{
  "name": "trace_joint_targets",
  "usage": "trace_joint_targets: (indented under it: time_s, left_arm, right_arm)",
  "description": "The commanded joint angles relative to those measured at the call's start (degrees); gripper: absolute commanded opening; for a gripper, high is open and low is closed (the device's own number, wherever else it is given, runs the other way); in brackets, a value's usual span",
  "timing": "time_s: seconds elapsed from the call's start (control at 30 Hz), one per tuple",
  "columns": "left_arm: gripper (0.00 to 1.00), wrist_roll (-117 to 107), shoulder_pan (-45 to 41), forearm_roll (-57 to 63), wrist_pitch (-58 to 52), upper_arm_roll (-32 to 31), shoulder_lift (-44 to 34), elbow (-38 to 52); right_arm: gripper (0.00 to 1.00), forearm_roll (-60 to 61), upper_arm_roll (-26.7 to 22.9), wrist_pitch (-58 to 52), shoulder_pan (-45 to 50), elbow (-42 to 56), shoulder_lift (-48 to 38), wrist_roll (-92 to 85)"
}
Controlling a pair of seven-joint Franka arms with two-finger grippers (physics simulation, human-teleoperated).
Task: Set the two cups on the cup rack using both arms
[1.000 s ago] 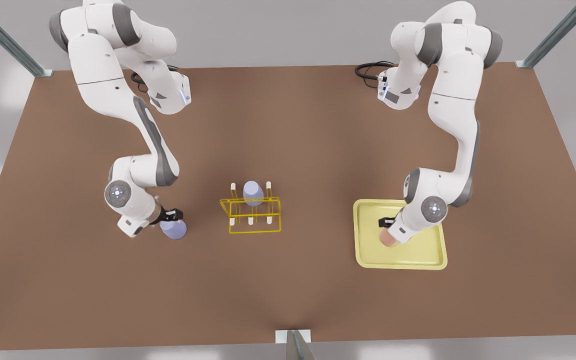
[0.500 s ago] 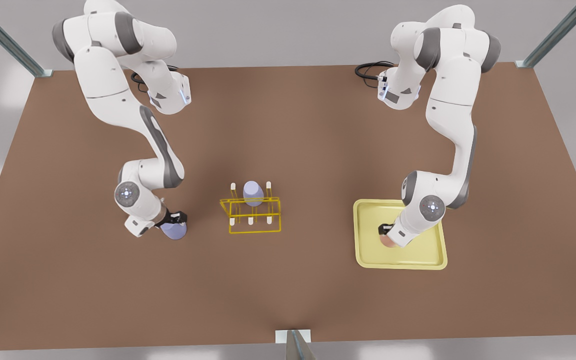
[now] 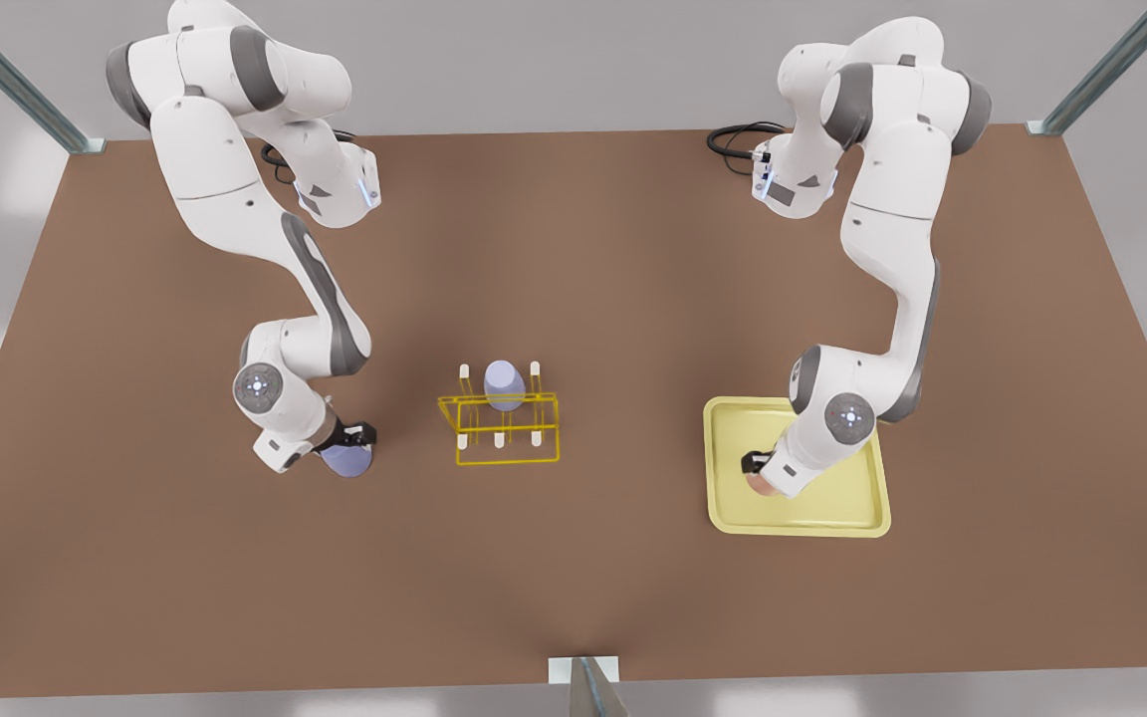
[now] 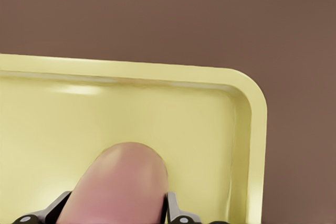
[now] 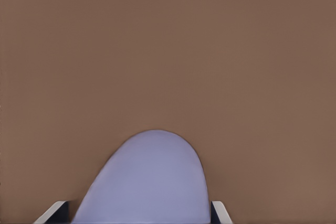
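left gripper [image 3: 755, 464]: jaws straddle pink cup [image 4: 118, 182], clamp unclear | right gripper [image 3: 354, 435]: same, lavender cup [image 5: 149, 179] | risk: slipping when lifted

Between your left tool's [image 4: 113, 219] black fingers [image 4: 176, 211] sits a salmon-pink cup [image 4: 118, 184] on a pale-yellow tray [image 4: 252, 129]. Your right tool [image 5: 139, 219] flanks a lavender cup [image 5: 147, 182], its fingers [image 5: 218, 212] seemingly black. The desk [image 3: 633, 299] is plain brown; the rack [image 3: 499, 430] bright yellow, white-tipped.

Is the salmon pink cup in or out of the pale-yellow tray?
In: the salmon pink cup lies inside the pale-yellow tray's rim.
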Motion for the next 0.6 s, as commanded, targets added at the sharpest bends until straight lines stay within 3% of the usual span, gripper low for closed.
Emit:
trace_joint_targets:
  time_s: [0.0, 0.23, 0.27, 0.3, 0.37, 0.43, 0.57]
  left_arm:
    - [0.86, -2.0, 0.0, 0.1, 0.0, -0.1, 0.3, 0.1]
    - [0.85, -2.1, 0.0, -0.1, -5.1, -0.2, 0.0, 2.9]
    - [0.85, -2.0, -0.1, -0.1, -5.2, -0.2, 0.0, 2.9]
    - [0.85, -2.0, -0.1, 0.0, -7.9, -0.3, -0.1, 3.1]
    - [0.85, -2.1, 0.0, -0.1, -15.3, -1.0, -0.1, 6.5]
    - [0.86, -6.6, 0.0, 0.1, -21.0, -2.6, -0.1, 10.2]
    - [0.85, -22.7, 0.1, -7.2, -21.7, -7.5, 0.0, 18.3]
  right_arm:
    - [1.0, 0.1, 0.1, 0.0, 0.0, 0.0, -0.1, 0.2]
    - [1.0, 0.1, 0.8, 0.0, -0.1, 0.4, 0.5, 0.1]
    - [0.99, 0.1, 0.8, 0.0, -0.1, 0.4, 0.5, 0.1]
    - [0.91, 0.1, 0.8, 0.0, -0.1, 0.4, 0.4, 0.1]
    - [0.84, 0.1, 0.8, 0.0, -0.1, 0.4, 0.4, 0.2]
    - [0.84, 0.1, 0.9, 0.0, -0.1, 0.4, 0.4, 0.2]
    - [0.84, 0.1, 0.9, 0.0, -0.4, 0.7, 0.2, 0.2]
